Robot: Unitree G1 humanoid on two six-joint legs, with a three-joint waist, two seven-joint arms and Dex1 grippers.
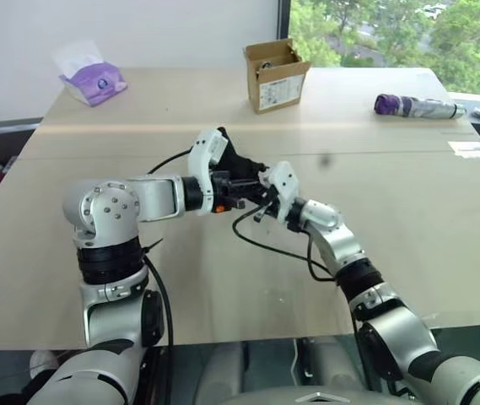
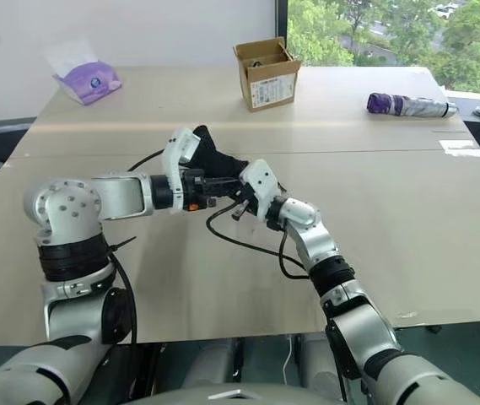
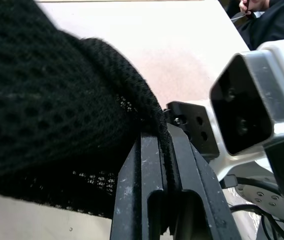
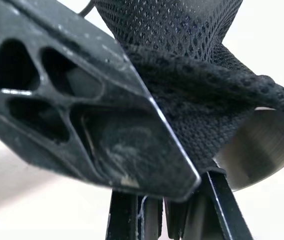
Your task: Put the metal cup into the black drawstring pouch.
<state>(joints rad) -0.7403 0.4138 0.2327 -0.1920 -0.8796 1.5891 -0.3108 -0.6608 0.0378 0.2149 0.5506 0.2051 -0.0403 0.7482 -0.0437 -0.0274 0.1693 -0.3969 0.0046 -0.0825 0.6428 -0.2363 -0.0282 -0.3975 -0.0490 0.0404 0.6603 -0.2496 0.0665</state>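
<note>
Black mesh fabric of the black drawstring pouch (image 1: pixel 236 162) hangs bunched between both grippers, raised above the pale wood surface (image 1: pixel 408 236) near its middle. Left gripper (image 3: pixel 162 165) has its jaws pressed together, pinching the pouch's mesh edge; the fabric runs down between the two fingers in the left wrist view. Right gripper (image 1: pixel 258 196) has its jaws pressed together too, nipping a fold of the same pouch from the other side. The metal cup (image 4: pixel 261 150) shows as a curved shiny steel patch under the mesh in the right wrist view, mostly covered by fabric; how far inside the pouch it sits is hard to tell. A thin dark cord (image 1: pixel 261 240) loops down from the right gripper back to the right arm.

Further back, an open cardboard box (image 1: pixel 275 76) carries a white label with print too small to read. Purple tissue pack (image 1: pixel 94 81) at far left, its printing unreadable. Purple folded umbrella (image 1: pixel 415 106) lies at far right. Box contents are hard to make out.
</note>
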